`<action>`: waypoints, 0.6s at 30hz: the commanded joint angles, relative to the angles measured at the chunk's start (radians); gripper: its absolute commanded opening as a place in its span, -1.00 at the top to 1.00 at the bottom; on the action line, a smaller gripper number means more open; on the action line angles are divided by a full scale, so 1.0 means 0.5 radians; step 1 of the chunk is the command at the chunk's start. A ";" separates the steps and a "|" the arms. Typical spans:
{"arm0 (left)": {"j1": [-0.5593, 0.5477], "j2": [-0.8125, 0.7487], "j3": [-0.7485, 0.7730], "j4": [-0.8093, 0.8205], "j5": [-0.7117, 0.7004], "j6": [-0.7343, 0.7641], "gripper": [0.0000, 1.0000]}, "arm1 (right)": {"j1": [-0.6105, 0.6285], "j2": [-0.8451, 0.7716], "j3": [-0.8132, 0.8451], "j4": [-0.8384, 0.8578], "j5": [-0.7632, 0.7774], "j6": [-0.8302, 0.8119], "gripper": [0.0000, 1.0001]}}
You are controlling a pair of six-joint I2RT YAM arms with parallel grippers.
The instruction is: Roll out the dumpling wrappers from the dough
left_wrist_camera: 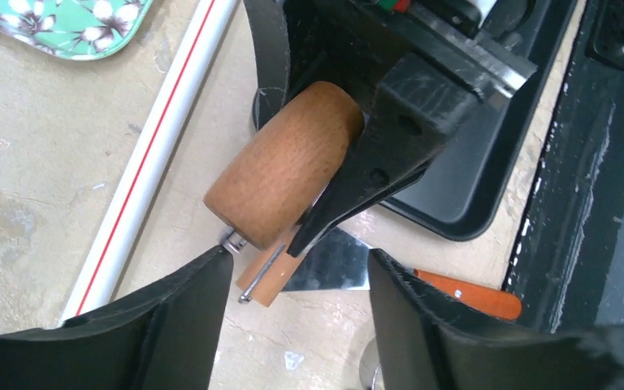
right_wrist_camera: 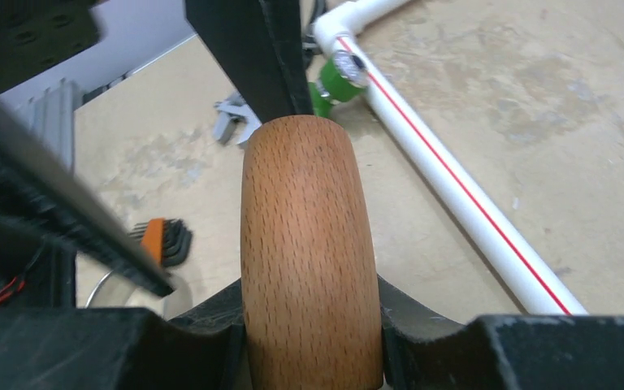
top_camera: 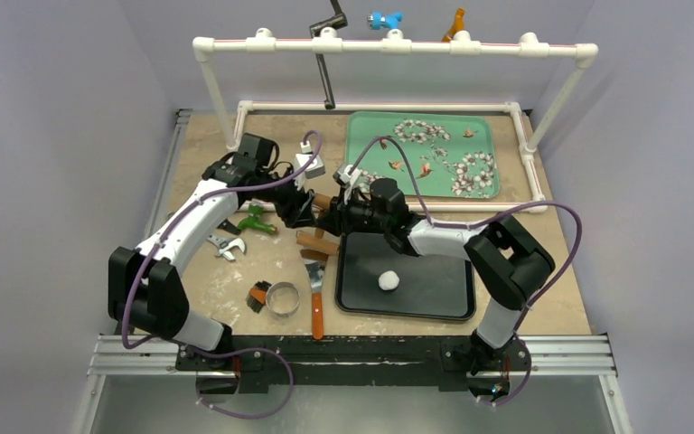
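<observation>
My right pincer (right_wrist_camera: pixel 313 341) clenches the roller (right_wrist_camera: pixel 305 227); my left pincer (left_wrist_camera: pixel 299 258) stands open; next, I reckon, grip the roller with my left pincer so the right can let go.

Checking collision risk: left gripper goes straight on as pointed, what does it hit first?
The wooden rolling pin, clamped in the right gripper, directly ahead of the open left gripper; the pin's thick barrel end looks nearest, though depth is unclear.
</observation>
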 commanded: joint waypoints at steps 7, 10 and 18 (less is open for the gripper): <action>0.082 -0.005 -0.023 0.320 -0.140 -0.123 -1.00 | -0.099 0.132 -0.039 0.406 0.292 0.385 1.00; 0.105 -0.080 -0.075 0.414 -0.234 -0.160 -1.00 | -0.118 0.122 -0.047 0.442 0.366 0.535 1.00; 0.034 -0.266 -0.451 0.780 -0.451 -0.123 -0.89 | -0.117 0.066 -0.013 0.570 0.435 1.036 1.00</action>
